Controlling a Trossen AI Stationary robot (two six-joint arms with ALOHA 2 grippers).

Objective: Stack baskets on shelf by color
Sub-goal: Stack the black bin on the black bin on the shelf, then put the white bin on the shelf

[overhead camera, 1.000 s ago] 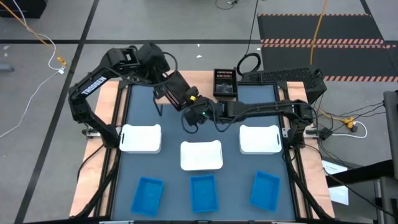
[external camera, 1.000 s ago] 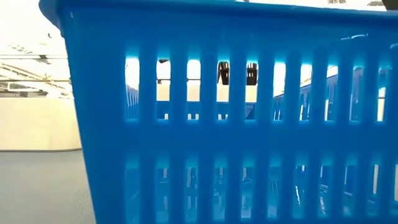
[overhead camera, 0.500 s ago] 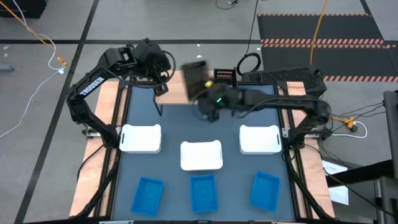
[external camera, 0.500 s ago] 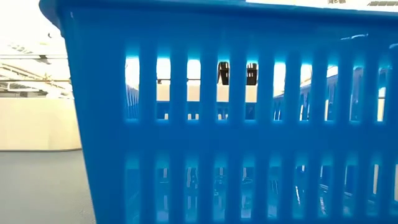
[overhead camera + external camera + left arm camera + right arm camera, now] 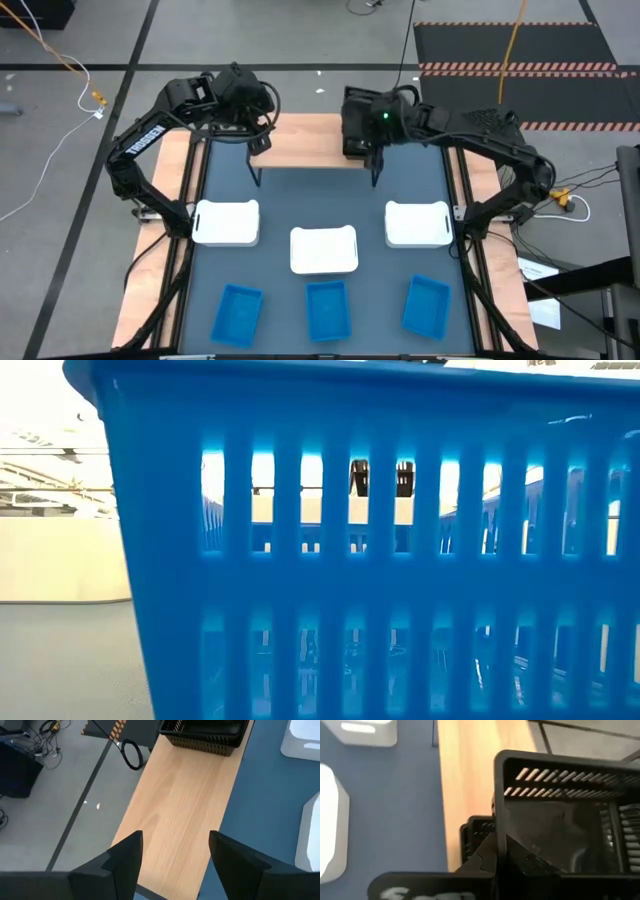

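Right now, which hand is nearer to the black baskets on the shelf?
The right hand. It is directly over the black baskets at the shelf's right end, gripping one by its wall. The left hand hangs open over the shelf's bare left end, apart from them.

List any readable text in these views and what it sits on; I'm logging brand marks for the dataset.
"TROSSEN": white lettering along the left arm link in the high view, small but legible.
Pale marks on the right gripper body in the right wrist view: too blurred to read.
The baskets and the shelf show no text.
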